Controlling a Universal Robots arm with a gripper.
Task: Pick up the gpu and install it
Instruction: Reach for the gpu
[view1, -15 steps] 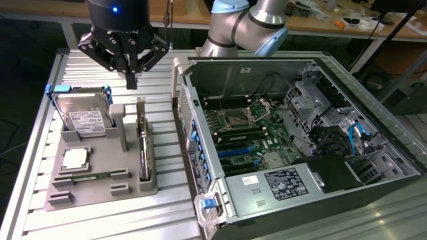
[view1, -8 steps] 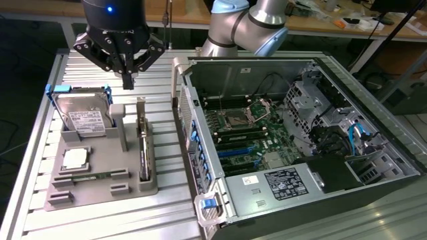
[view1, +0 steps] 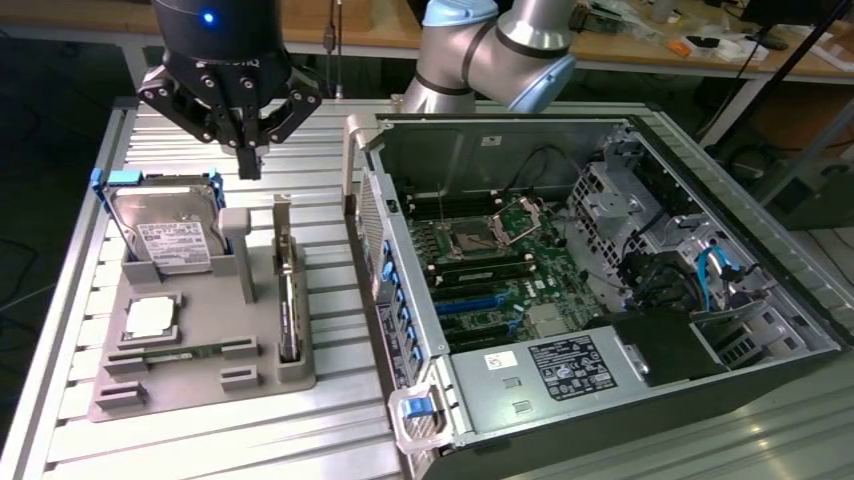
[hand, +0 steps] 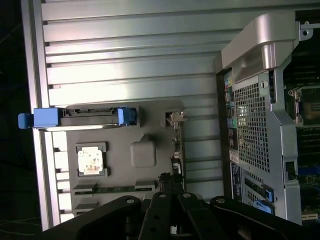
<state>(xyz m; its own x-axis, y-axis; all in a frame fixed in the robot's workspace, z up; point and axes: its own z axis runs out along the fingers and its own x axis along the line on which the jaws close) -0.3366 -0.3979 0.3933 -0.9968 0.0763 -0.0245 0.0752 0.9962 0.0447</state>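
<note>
In the exterior view we see the gripper (view1: 250, 170) poised over the counter (view1: 200, 440), fingers pressed together on nothing. The gpu (view1: 284, 300) stands on edge in the gray holder (view1: 187, 385), between the hard drive (view1: 167, 235) and the open computer case (view1: 561, 250). In the wrist view, the gpu (hand: 175, 145) lies edge-on near the fingers (hand: 165, 181).

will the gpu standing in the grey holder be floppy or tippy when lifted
The gpu looks like a rigid board with a metal edge, so probably stiff. It stands on its thin edge in a slot of the grey holder, so freed of the slot it would likely tip over. Being so thin, it is probably light for its length.
</note>
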